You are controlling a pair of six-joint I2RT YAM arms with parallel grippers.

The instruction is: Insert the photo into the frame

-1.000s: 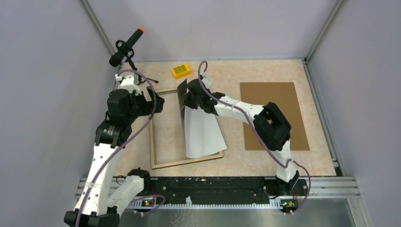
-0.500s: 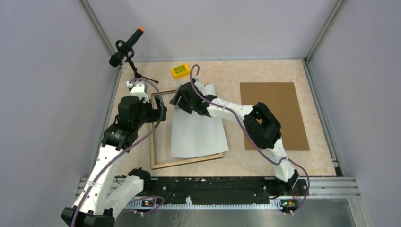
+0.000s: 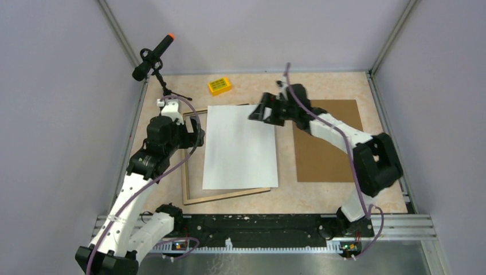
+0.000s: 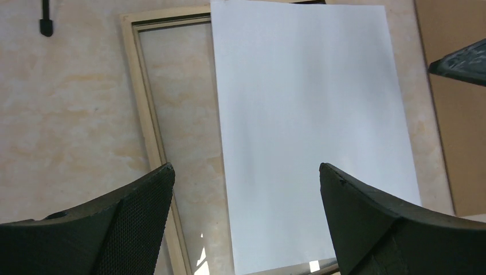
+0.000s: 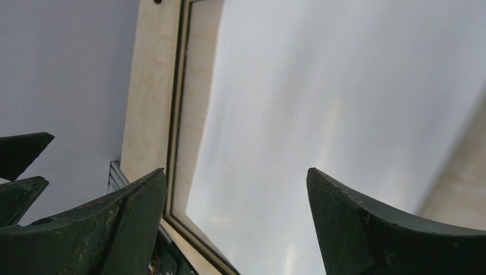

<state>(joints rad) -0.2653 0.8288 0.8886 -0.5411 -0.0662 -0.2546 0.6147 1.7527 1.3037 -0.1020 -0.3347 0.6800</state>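
White-back-up photo point(image 3: 240, 148) lies across the frame point(image 3: 226, 196), overhanging its right rail and probably unseated. Left gripper point(image 4: 246, 167) and right gripper point(image 5: 236, 171) both gape empty above the frame. Alignment remains.

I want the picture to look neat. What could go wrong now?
The photo lies white side up but shifted right, over the right rail of the frame, with a gap on the left, so it may sit crooked instead of dropping in. The right gripper and left gripper are open, holding nothing; nudging the thin sheet could crease it.
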